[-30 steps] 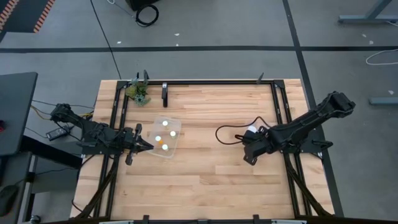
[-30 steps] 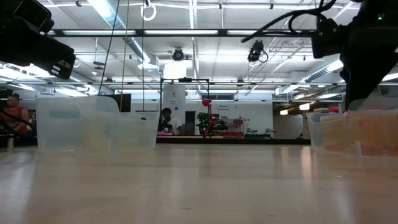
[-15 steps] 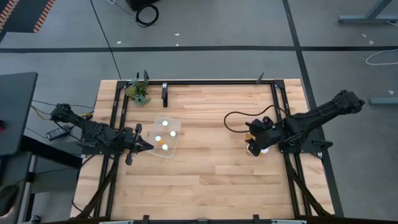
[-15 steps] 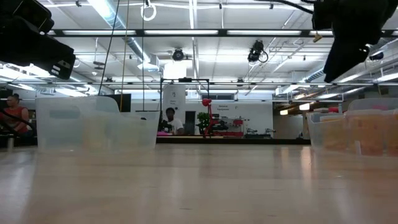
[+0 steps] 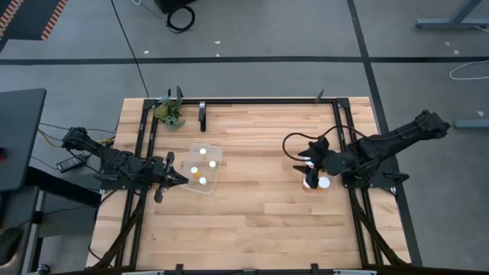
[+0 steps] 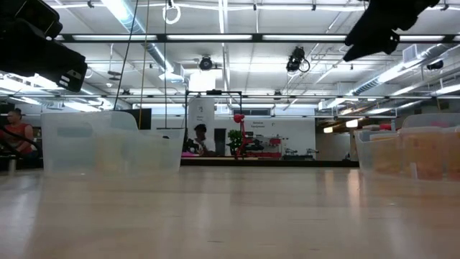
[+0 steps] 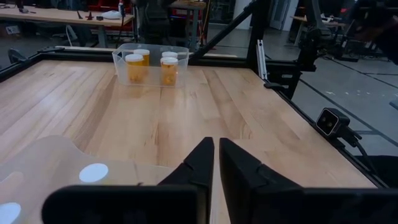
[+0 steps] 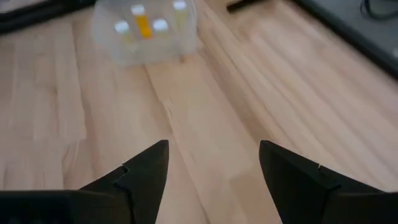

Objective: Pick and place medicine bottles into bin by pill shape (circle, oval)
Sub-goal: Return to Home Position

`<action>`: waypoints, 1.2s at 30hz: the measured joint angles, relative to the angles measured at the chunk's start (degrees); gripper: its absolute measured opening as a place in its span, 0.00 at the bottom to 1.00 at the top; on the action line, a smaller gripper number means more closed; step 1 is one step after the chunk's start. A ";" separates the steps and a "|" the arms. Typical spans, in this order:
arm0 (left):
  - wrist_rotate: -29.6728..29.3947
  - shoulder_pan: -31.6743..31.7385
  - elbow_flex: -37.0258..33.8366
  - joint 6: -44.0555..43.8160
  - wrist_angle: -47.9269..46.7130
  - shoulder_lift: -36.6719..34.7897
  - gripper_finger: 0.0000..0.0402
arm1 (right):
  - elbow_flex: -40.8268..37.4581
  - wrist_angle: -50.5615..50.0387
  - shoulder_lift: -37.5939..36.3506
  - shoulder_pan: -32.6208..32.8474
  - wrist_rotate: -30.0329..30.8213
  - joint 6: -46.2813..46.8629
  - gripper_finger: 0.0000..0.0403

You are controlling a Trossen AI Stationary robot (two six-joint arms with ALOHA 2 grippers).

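A clear bin (image 5: 216,155) on the table's left half holds several white-capped amber medicine bottles (image 5: 212,163). A second clear bin (image 6: 374,152) on the right half holds several more bottles (image 7: 134,67); three of their white caps (image 5: 325,182) show in the high view. My right gripper (image 8: 211,158) is open and empty, raised above the table just on the far side of the right bin (image 5: 307,159). My left gripper (image 7: 216,158) is shut and empty, level beside the left bin's near left side (image 5: 180,179).
A green plant clump (image 5: 170,114) and a black upright piece (image 5: 202,116) stand near the far left corner. A black frame (image 5: 267,101) runs round the table's edges. Bare wood lies between the two bins and along the near edge.
My right gripper has risen away from the right bin and drawn toward the table's far edge. It has turned about, and the bottle caps below it have come into view. The left arm has kept still.
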 joint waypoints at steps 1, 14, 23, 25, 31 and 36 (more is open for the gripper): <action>-0.01 0.00 0.00 0.00 0.00 -0.01 0.08 | -0.02 1.04 -0.13 -0.16 0.37 -1.31 0.64; -0.02 0.00 0.00 0.00 0.00 0.00 0.10 | -17.42 22.14 -14.95 -8.44 -4.56 -9.65 0.54; -0.02 -0.01 0.00 0.00 0.00 0.00 0.07 | -26.45 32.90 -22.78 -11.02 -4.80 -16.45 0.48; -0.02 0.01 0.00 0.00 0.00 -0.02 0.07 | -27.50 33.13 -24.05 -11.27 -4.82 -16.46 0.46; -0.02 -0.01 0.00 0.00 0.00 0.00 0.09 | -32.48 38.14 -29.63 -11.25 -5.61 -17.98 0.40; -0.02 0.01 0.00 0.00 0.00 -0.02 0.10 | -37.71 43.36 -34.26 -11.23 -5.69 -18.36 0.36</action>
